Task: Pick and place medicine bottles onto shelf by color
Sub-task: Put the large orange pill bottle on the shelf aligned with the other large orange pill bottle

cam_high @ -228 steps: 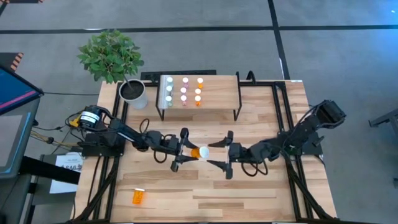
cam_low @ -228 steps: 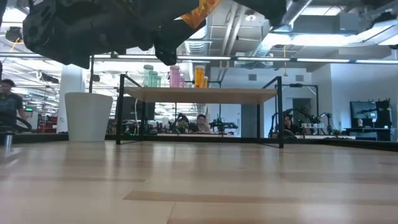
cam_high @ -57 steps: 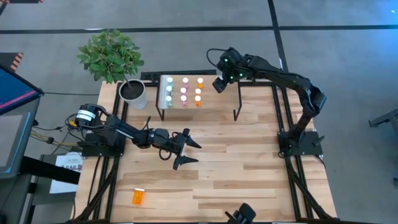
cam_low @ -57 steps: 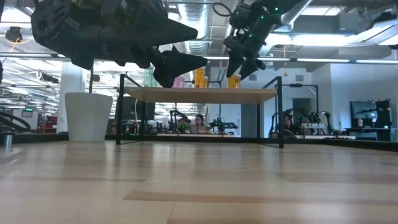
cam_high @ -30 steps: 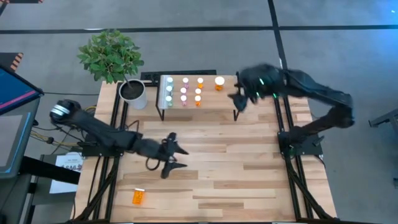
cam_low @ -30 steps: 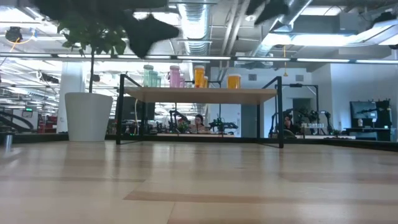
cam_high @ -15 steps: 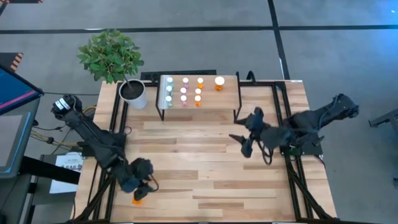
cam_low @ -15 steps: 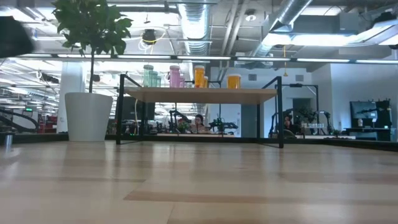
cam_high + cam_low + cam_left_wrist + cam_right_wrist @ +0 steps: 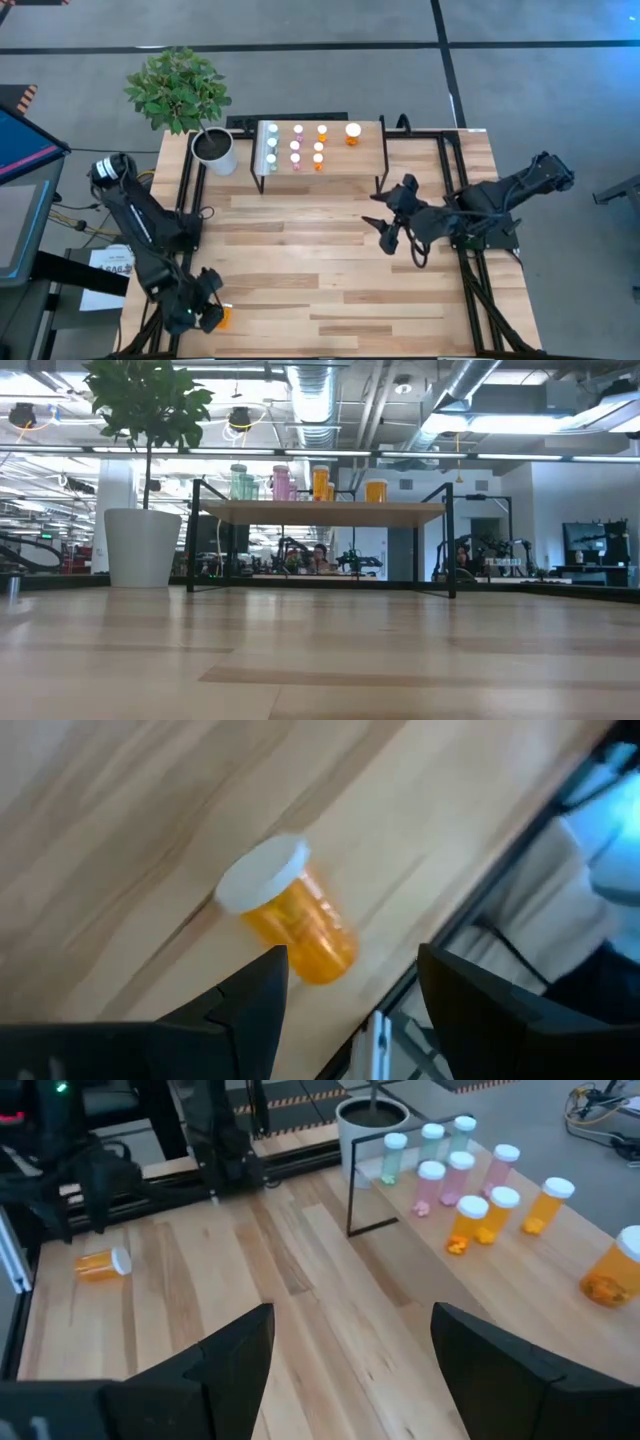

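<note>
An orange medicine bottle (image 9: 300,925) with a white cap (image 9: 262,873) lies on its side on the tabletop near the near-left corner (image 9: 222,316). My left gripper (image 9: 352,957) hovers over it, open; the bottle's lower end shows between the two fingertips, nearer the left one. My right gripper (image 9: 380,235) hangs open over the table's right middle, holding nothing. The shelf (image 9: 365,155) stands at the far edge. Green (image 9: 396,1142), pink (image 9: 431,1172) and orange bottles (image 9: 471,1208) stand upright on it in columns, with a larger orange one (image 9: 353,132) at their right.
A white plant pot (image 9: 214,150) with a leafy plant stands left of the shelf. Black frame rails (image 9: 180,200) run along the table's left and right sides. The broad wooden tabletop (image 9: 320,290) lies between the two arms. The low view shows neither gripper.
My left gripper has swung from the table's middle toward the near-left corner, rolling as it went, and now stands over the lying orange bottle. My right gripper has drawn back from the table's middle toward the right side and risen a little.
</note>
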You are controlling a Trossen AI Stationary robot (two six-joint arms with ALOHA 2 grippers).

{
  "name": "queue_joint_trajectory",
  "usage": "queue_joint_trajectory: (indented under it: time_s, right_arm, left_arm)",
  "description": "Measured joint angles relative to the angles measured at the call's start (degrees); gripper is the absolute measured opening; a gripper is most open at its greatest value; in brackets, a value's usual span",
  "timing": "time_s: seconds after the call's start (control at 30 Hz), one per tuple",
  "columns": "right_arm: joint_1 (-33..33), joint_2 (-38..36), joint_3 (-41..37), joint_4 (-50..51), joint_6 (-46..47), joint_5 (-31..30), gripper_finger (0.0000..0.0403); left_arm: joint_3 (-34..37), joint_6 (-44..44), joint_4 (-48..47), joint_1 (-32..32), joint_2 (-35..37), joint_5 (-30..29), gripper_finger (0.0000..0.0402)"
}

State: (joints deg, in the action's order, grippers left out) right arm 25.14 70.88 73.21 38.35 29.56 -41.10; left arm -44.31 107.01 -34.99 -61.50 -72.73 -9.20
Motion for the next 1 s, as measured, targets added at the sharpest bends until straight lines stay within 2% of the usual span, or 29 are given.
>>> queue_joint_trajectory:
  time_s: [0.13,0.33,0.6,0.83,1.0]
  right_arm:
    - [-0.99,-0.01,0.0,-0.32,0.0,0.03,0.0292]
    - [-1.3,-0.01,0.0,-1.25,0.0,0.21,0.0292]
    - [-1.28,0.57,0.0,-0.96,0.0,0.66,0.0292]
    - [-1.28,1.57,-0.01,-0.98,0.06,0.68,0.0292]
    - [-1.16,1.56,0.0,-1.04,0.42,0.68,0.0292]
  left_arm:
    - [-0.02,4.76,1.12,-1.58,-4.53,2.84,0.0205]
    - [-1.0,5.25,2.6,-1.19,-11.05,4.42,0.0205]
    - [-2.16,0.73,2.87,1.16,-14.26,3.49,0.022]
    - [-2.63,-5.03,2.66,4.0,-20.87,10.34,0.0222]
    - [-5.77,-12.77,-1.23,4.91,-21.54,7.77,0.0213]
